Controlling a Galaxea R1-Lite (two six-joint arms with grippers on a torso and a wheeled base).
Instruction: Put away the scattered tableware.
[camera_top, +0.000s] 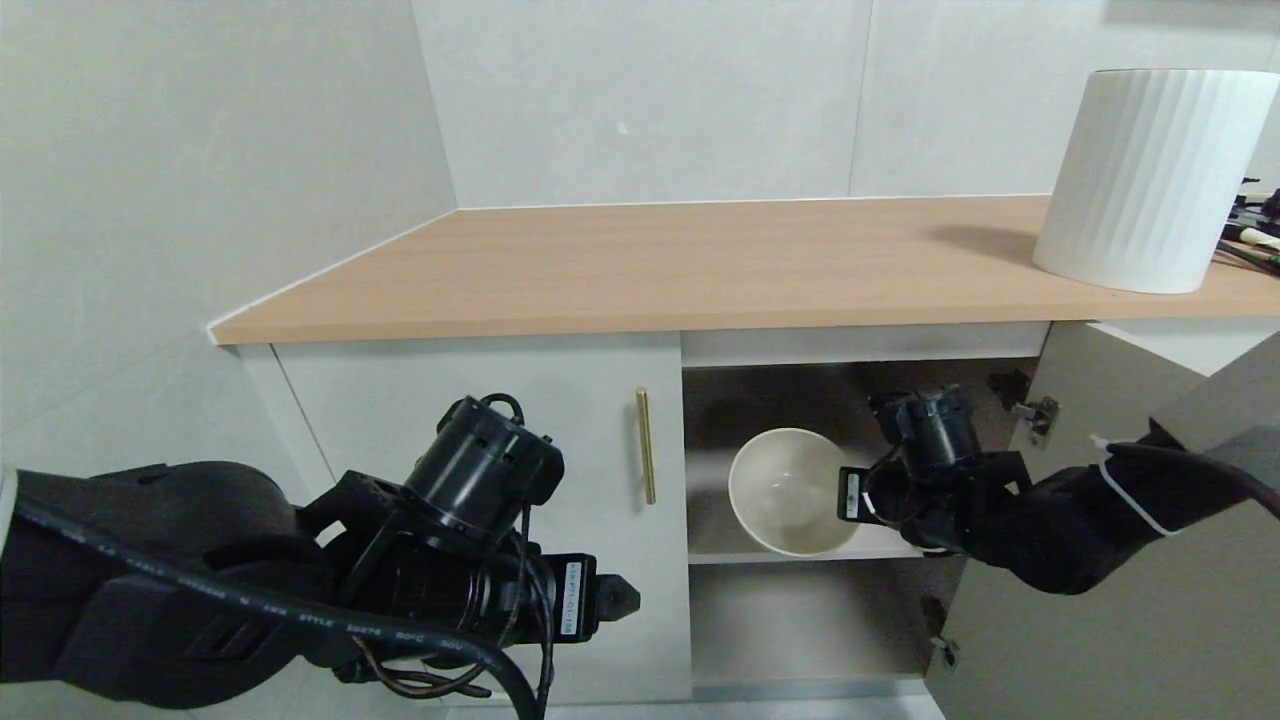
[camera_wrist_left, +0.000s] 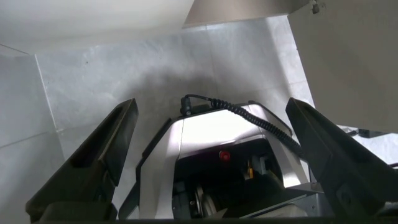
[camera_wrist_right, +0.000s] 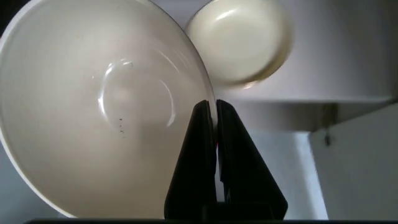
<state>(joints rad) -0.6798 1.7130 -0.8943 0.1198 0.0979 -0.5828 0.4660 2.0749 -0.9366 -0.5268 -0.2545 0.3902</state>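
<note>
The right gripper (camera_wrist_right: 216, 118) has its two fingers pressed together on the rim of a pale bowl (camera_top: 785, 490), the thin wall pinched between them; the bowl stands out to the left of the fingers, tipped on edge with its hollow facing out of the cupboard. Past the gripper, deeper in, lies a second pale dish (camera_wrist_right: 239, 40); what it rests on I cannot tell. A white label (camera_top: 853, 495) sits on the gripper beside the rim, its print too small to read.

Just below the held bowl runs the front edge of the middle shelf (camera_top: 800, 556); whether the bowl touches it is unclear. To the gripper's left is the closed door (camera_top: 480, 390) with a brass handle (camera_top: 646, 445); to its right the open door (camera_top: 1100, 620) swings outward. Above is the wooden counter (camera_top: 650, 270), with a white ribbed tub (camera_top: 1150, 180) near its right end.

The left gripper (camera_wrist_left: 211, 112) hangs low in front of the closed door, fingers apart with nothing between them.
</note>
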